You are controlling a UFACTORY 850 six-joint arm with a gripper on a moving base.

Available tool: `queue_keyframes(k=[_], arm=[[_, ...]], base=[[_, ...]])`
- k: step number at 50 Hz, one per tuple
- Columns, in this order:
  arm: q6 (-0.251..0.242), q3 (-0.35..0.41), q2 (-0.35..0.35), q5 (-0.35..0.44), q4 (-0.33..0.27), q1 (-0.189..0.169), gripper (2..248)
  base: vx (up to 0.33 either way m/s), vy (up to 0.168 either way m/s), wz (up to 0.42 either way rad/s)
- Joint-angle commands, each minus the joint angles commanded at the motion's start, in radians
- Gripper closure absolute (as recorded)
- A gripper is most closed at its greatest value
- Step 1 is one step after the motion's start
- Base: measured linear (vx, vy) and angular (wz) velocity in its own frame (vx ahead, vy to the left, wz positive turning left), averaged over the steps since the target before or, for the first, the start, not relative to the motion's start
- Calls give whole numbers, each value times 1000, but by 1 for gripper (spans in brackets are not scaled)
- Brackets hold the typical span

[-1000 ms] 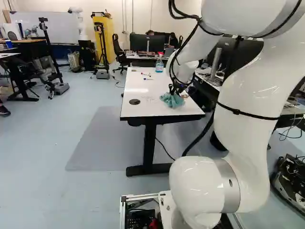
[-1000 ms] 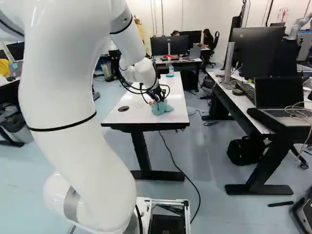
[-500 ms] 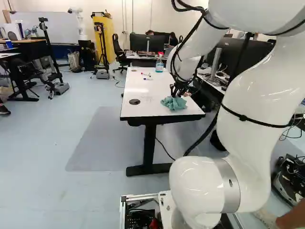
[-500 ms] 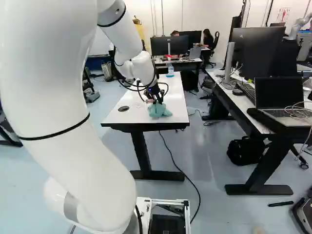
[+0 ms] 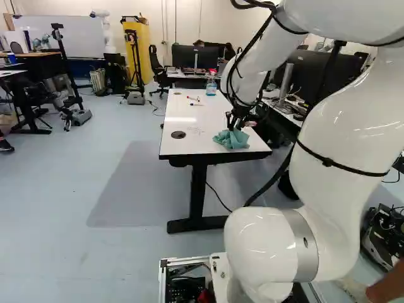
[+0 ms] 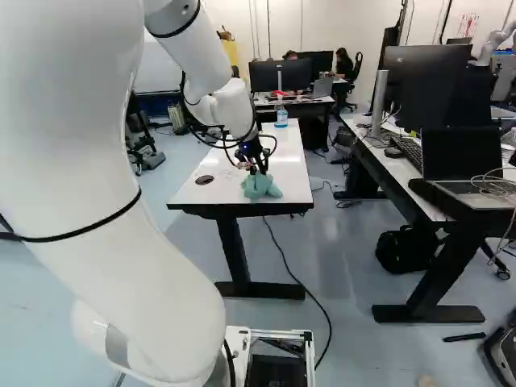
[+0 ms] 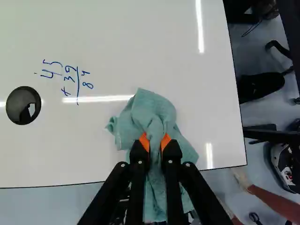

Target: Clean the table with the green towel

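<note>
- Between the green towel [image 7: 157, 105] and the black round fitting [image 7: 21, 112], the table [image 5: 183, 145] leaves room to pass low.
- More room stretches along its middle, up to the markers [image 5: 194, 98].
- A spray bottle [image 5: 211, 88] stands upright at the far end, blocking low passage there.
- Right of the table, a floor gap, then a desk [image 6: 393, 164] with a tall monitor [image 6: 419, 89].

On the white table [image 7: 140, 37] you can read a sum [image 7: 78, 84] handwritten in blue: 45, then + 39, a line, and 84; the distant red marks [image 6: 470, 22] are too small for you to read
</note>
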Motion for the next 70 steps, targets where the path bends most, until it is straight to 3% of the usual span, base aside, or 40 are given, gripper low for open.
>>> queue_keyframes(k=[10, 28, 51, 70], arm=[[0, -27, -25, 13, 0, -3, 204], [0, -118, -107, 143, 0, 7, 204], [0, -175, -157, 284, 0, 70, 204], [0, -186, -186, 294, 0, 101, 204]], base=[[0, 0, 0], [0, 0, 0], [0, 0, 0], [0, 0, 0]])
